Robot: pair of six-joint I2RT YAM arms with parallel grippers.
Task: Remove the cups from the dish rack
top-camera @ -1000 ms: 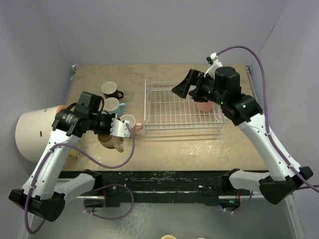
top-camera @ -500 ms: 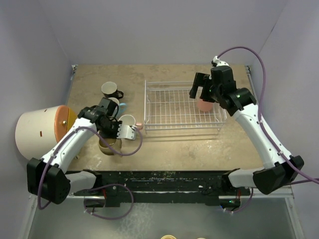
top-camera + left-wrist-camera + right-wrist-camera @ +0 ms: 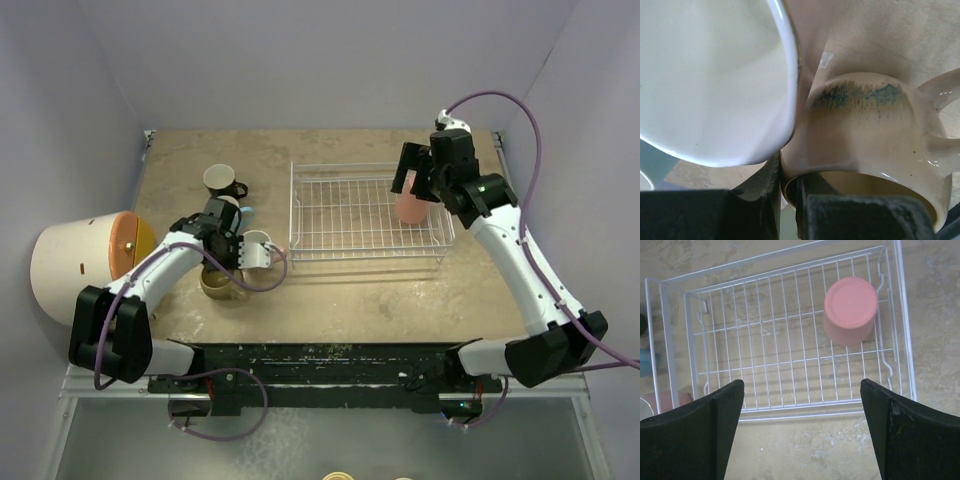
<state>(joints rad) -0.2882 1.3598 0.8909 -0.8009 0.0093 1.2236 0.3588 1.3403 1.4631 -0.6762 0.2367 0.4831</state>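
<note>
Down to one cup in the dish rack (image 3: 340,215): coral tumbler (image 3: 408,208), upside down at its far right end. Above the rack, right gripper (image 3: 801,385) with fingers spread wide, holding nothing. Left of the rack, left gripper (image 3: 790,197) pinched on the wall of the tan mug (image 3: 865,135). Looks like the reach for the tumbler; calls for lowering the open claw around its sides, closing, then lifting clear of the wires

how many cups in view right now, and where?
5. Coral cup, upside down in the rack at its right end. Black mug, blue mug, pink mug, tan mug: on the table left of it. The arm could hide more.
</note>
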